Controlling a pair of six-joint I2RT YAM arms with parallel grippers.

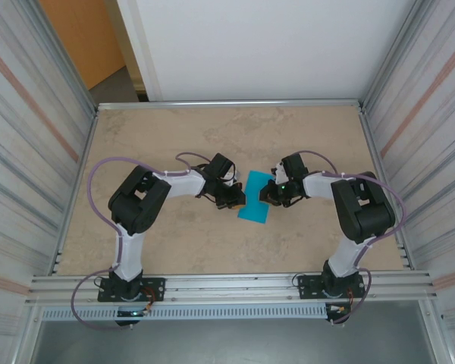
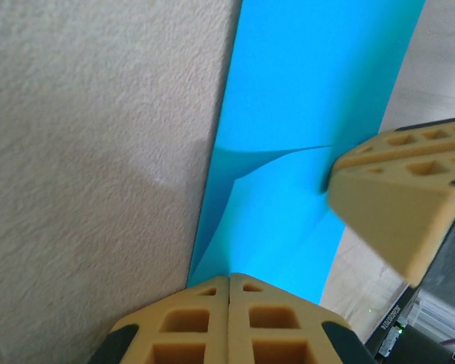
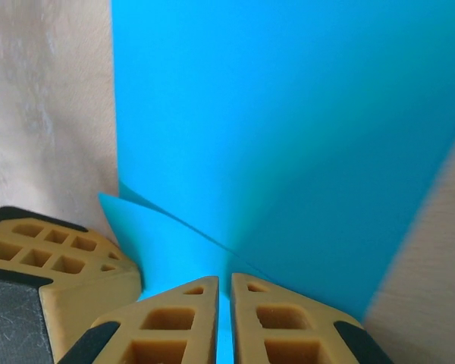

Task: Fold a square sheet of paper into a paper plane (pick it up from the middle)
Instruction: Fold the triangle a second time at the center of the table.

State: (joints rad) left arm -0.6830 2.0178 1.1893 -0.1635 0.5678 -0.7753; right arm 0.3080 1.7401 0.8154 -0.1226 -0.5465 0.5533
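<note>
The square sheet of paper [image 1: 255, 203], teal-blue, lies mid-table between both grippers. My left gripper [image 1: 232, 196] is at its left edge. In the left wrist view the left gripper [image 2: 229, 279] has its jaws pressed together, and the paper [image 2: 311, 114] runs up into the tips with a raised crease beyond them. My right gripper [image 1: 271, 194] is at the sheet's right edge. In the right wrist view the right gripper [image 3: 224, 279] has its jaws a narrow slit apart, with the paper [image 3: 288, 129] showing in the slit. A folded corner of the sheet lifts beside the left arm's fingers [image 3: 61, 265].
The beige table [image 1: 174, 136] is fenced by a metal rail and corrugated walls on the left and right sides. Both arm bases are bolted at the near edge. The right arm's finger [image 2: 394, 197] hangs over the paper in the left wrist view.
</note>
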